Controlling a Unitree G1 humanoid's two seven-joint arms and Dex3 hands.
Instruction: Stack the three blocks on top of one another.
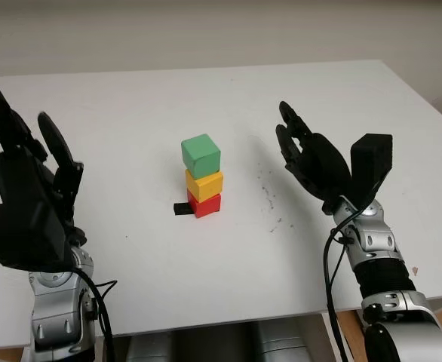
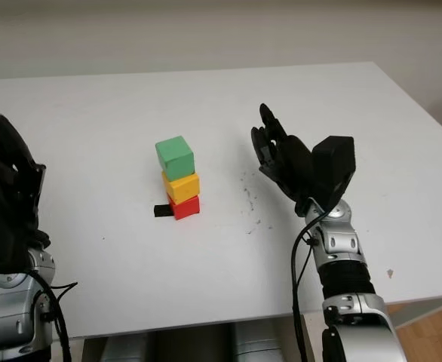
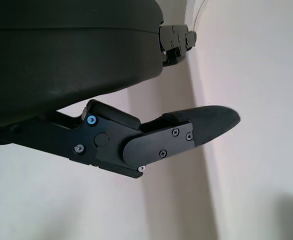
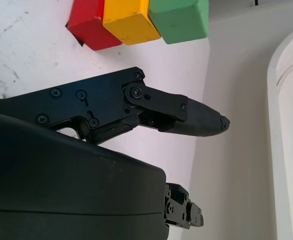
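- Standing mid-counter [image 1: 130, 98]: green block [image 1: 201, 155] on yellow block [image 1: 204, 184] on red block [image 1: 204, 204].
- Left robot hand [image 1: 26, 197] at 9 o'clock held nothing, unclenched.
- Right robot hand [image 1: 319, 162] at 3 o'clock likewise.

Lighting: bright, even, diffuse, from overhead. Counter [image 1: 206, 98]: white, matte, free of glare. Shadows: soft and short, a faint one at the foot of the block stack [image 1: 202, 176]. Head views: sharp across the frame. Wrist views: black hand [image 4: 61, 185] shell dark, little surface detail; background wall pale and soft-focused.
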